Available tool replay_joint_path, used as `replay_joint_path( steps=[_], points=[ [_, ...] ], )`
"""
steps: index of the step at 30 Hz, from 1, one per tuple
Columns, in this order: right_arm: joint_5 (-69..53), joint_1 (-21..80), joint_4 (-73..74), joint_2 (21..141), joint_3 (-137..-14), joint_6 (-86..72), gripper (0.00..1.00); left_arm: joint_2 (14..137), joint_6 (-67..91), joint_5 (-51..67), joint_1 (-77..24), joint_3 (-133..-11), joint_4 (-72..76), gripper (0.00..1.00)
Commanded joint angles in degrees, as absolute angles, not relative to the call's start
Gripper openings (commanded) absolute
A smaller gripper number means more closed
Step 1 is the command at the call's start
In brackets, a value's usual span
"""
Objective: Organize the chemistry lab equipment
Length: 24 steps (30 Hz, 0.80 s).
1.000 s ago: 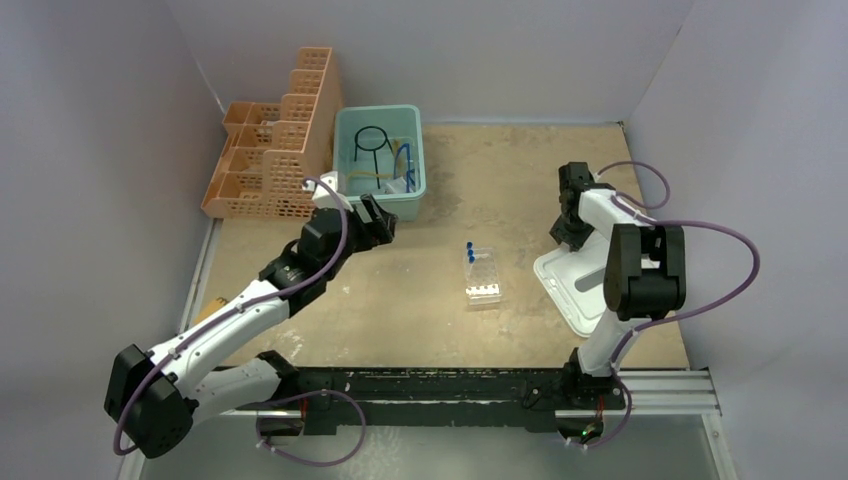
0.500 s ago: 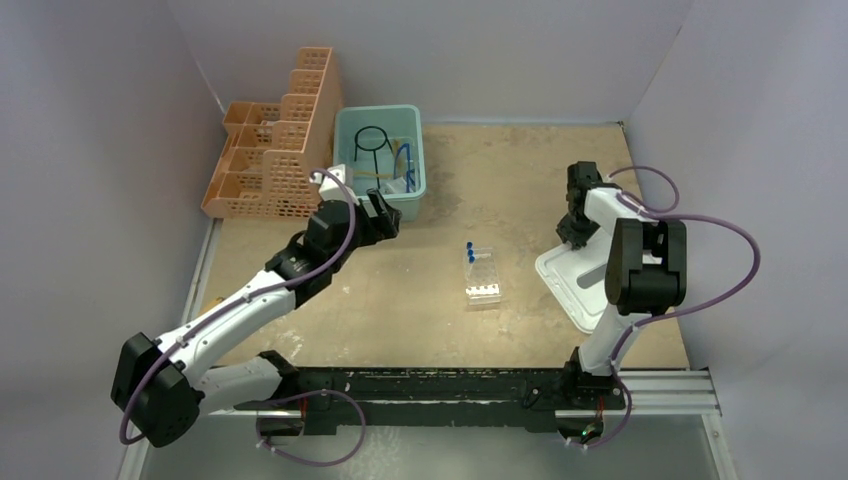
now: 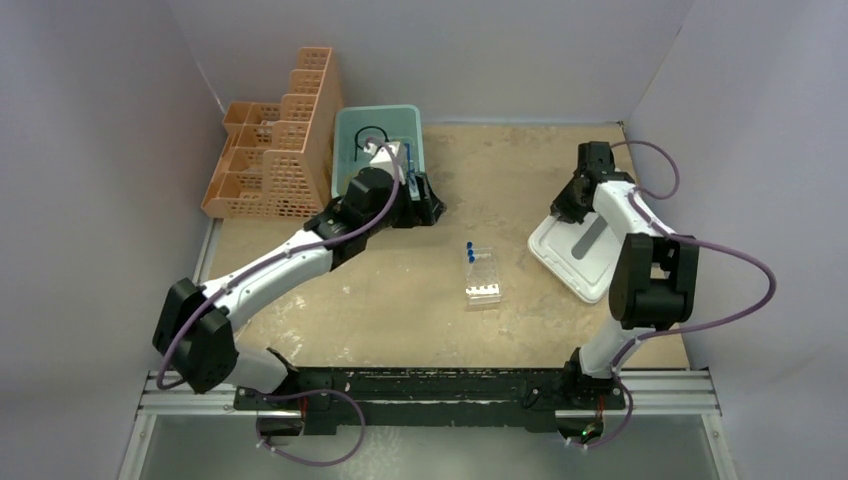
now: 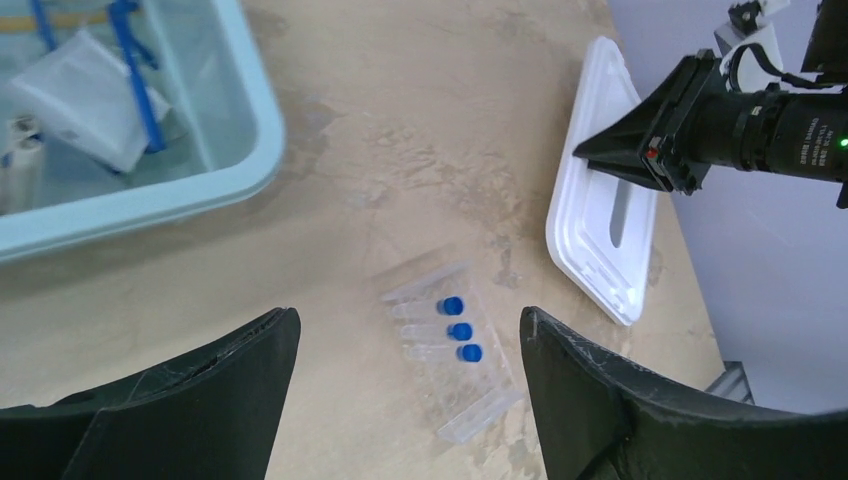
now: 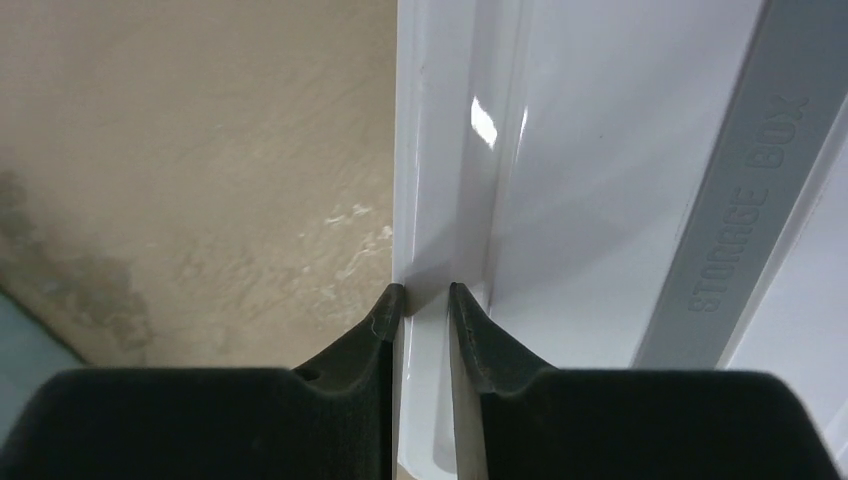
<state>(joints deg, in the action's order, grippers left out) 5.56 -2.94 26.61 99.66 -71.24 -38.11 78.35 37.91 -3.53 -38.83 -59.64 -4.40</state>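
Right gripper [image 5: 422,295]: the jaws stand narrow, closed on the raised rim of one white lid [image 3: 585,262], one fingertip on each side of that rim. The lid carries an embossed grey strip reading "STORAGE BOX". It sits on the right side of the table [image 3: 520,180], well apart from the bin.

Left gripper [image 4: 408,315]: the jaws stand wide apart and hold nothing. The gripper hangs above the table, just beside the near right corner of one teal bin [image 4: 250,120].

Item count, centre of the table:
- One clear tube rack [image 3: 482,276], between the two grippers and touched by neither.
- Three blue-capped tubes [image 4: 460,330] in the rack, their caps in a single row.

Orientation: in the top view the long axis of the rack runs near to far, almost straight away from the arm bases. The blue caps sit at its far end. Whether the tubes stand or lie in the rack cannot be told.

Item count, far left:
- One bin, holding one black wire ring [image 3: 372,135], partly hidden by the left arm, and blue-framed goggles [image 4: 135,80] beside a pale packet.
- One orange lattice basket rack [image 3: 275,150], touching the left wall of the bin.
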Motion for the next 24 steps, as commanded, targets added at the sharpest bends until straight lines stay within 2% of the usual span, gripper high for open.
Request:
replay_joint_path(
  steps=[1,15,24],
  points=[
    [0.2,-2.7,25.8,93.9,-75.0,-36.1,0.0,84.2,39.5,1.5,-40.9,-67.7,-3.0,0.79],
    [-10.5,-2.7,22.5,85.4,-73.4,-37.3,0.0,110.2,48.2,14.8,-46.0,-90.9,-0.9,0.76],
    [-14.6,-2.8,20.2,83.6,-70.2,-39.2,0.0,117.8,57.3,20.6,-48.6,-93.2,11.1,0.75]
  ],
)
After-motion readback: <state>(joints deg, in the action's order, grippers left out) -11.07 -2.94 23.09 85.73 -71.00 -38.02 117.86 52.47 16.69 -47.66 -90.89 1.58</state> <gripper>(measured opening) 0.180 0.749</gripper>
